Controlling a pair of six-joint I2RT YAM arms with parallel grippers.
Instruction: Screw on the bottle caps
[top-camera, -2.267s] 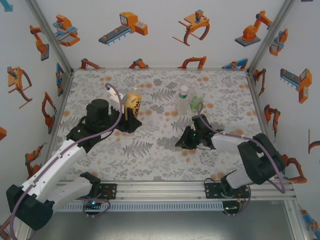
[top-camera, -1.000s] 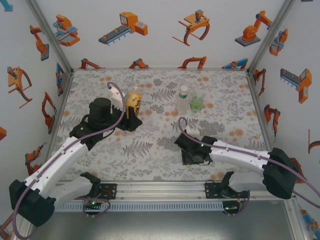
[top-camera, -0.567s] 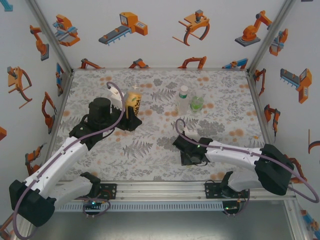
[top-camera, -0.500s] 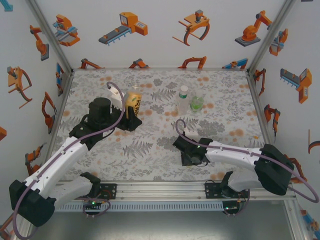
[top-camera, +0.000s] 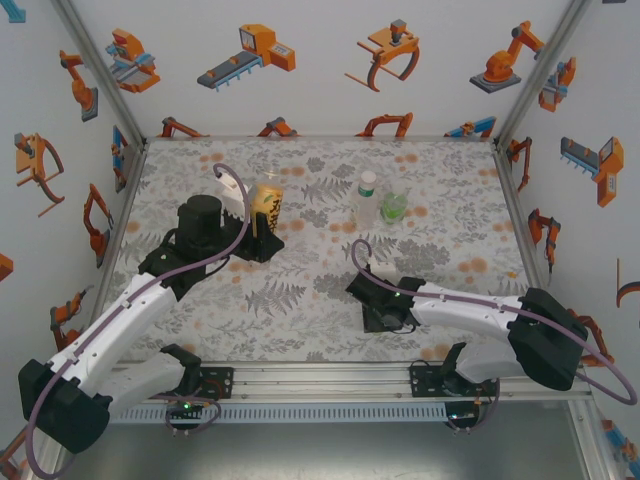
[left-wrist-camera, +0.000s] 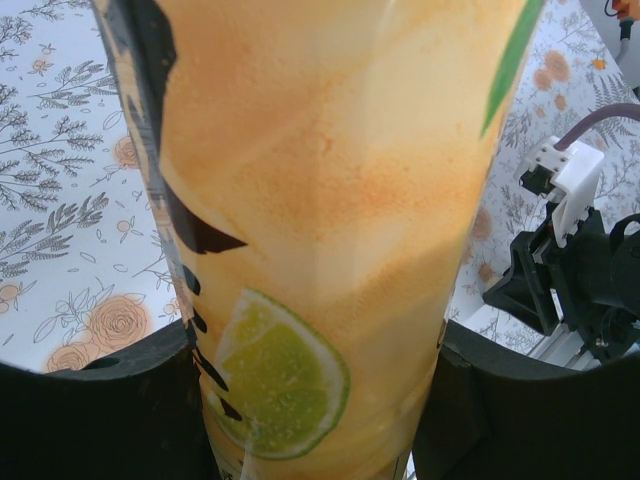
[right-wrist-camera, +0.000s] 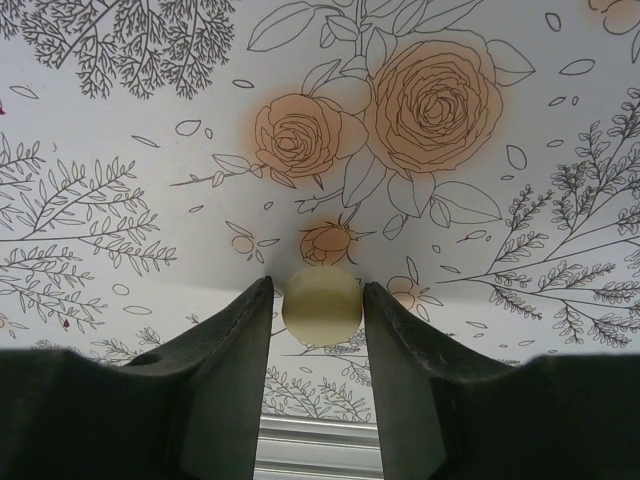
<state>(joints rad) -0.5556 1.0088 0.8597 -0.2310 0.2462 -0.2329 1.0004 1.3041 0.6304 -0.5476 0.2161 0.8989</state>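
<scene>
Having reached yellow cap (right-wrist-camera: 322, 306), right hand (right-wrist-camera: 318, 296).

The right gripper (top-camera: 374, 310) has been drawn back from the green bottle (top-camera: 394, 207) and brought low over the near middle of the tabletop (top-camera: 300, 300). Its fingers (right-wrist-camera: 235, 350) have been placed around the pale yellow cap (right-wrist-camera: 322, 305), still partly open.

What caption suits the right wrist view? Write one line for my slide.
Right gripper around the pale yellow bottle cap over the rose-printed table cover.
</scene>
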